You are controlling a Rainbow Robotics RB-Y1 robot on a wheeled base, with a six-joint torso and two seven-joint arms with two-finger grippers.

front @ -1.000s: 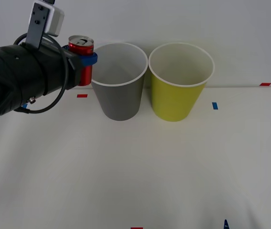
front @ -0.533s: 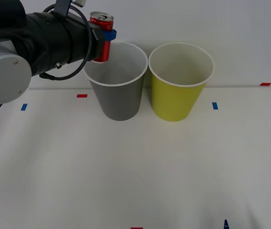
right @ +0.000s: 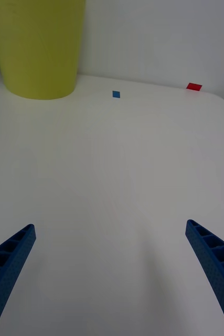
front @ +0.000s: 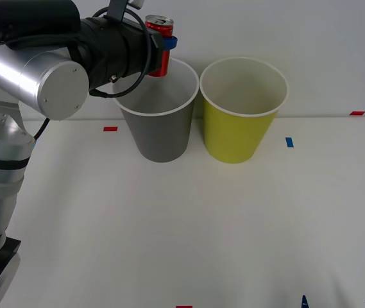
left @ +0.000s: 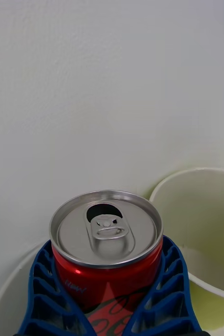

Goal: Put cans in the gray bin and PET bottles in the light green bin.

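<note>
One can (front: 160,45), two bins (front: 161,122)

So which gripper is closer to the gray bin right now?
Left. The left gripper holds the red can upright over the gray bin, above its far rim. The right gripper sits open, low over the table's near edge, well away.

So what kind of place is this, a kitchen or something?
More likely a lab test bench: a bare white table with coloured tape markers, a plain white wall, and two bins set out for sorting.
</note>
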